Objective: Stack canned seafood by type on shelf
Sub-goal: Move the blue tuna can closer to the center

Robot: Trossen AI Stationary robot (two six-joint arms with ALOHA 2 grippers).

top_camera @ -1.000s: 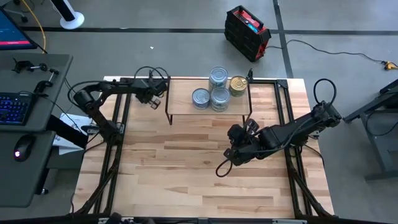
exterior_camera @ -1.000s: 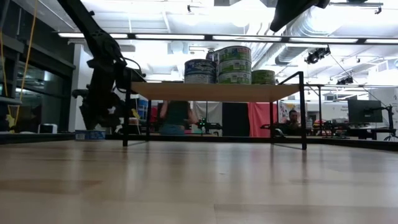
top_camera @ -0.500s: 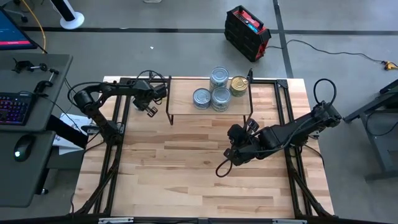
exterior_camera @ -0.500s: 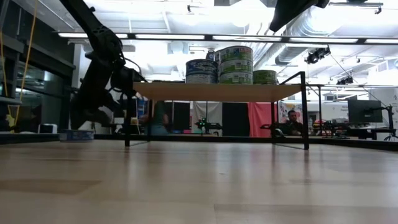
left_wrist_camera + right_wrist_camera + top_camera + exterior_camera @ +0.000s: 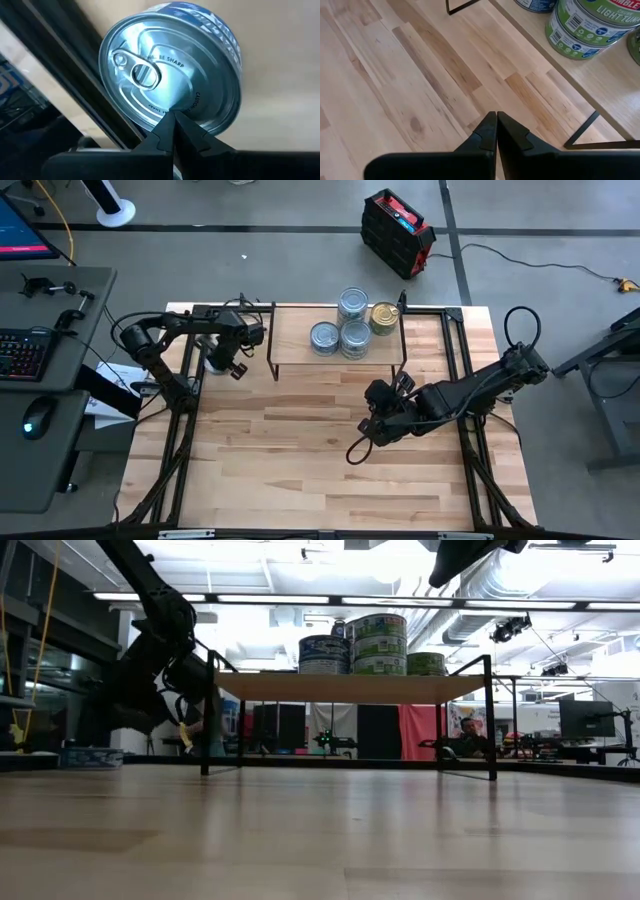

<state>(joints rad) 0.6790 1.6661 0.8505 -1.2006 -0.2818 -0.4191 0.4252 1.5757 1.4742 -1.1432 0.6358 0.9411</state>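
One silver-lidded tin with a blue side [image 5: 170,75] stands flat on the table at its far left [image 5: 213,354], beside the black frame rail; the low view shows it too [image 5: 92,757]. My left gripper [image 5: 173,116] is shut right at this tin [image 5: 224,360]. The shelf [image 5: 295,330] holds several tins: silver-lidded ones [image 5: 351,304], a gold one [image 5: 383,317], and stacks [image 5: 377,643]. My right gripper [image 5: 496,116] hangs shut and empty above the table in front of the shelf [image 5: 372,432]. My left gripper's shut fingertips meet the tin at the rim of its lid [image 5: 167,106], on the side nearest the fingers. They slant down at it from the table's right. The tin rests flat on the wood against the black rail [image 5: 85,95].
Black frame rails [image 5: 190,370] run along the table's left and right edges. The near half of the tabletop [image 5: 300,470] is bare wood. A desk with a keyboard [image 5: 25,350] stands left of the table. A person [image 5: 466,732] sits in the room behind.
My left gripper has moved toward the table's near edge, away from the shelf's left leg, and has tipped further from straight down. The blue tin has slid along the table toward the near edge with it, staying flat.
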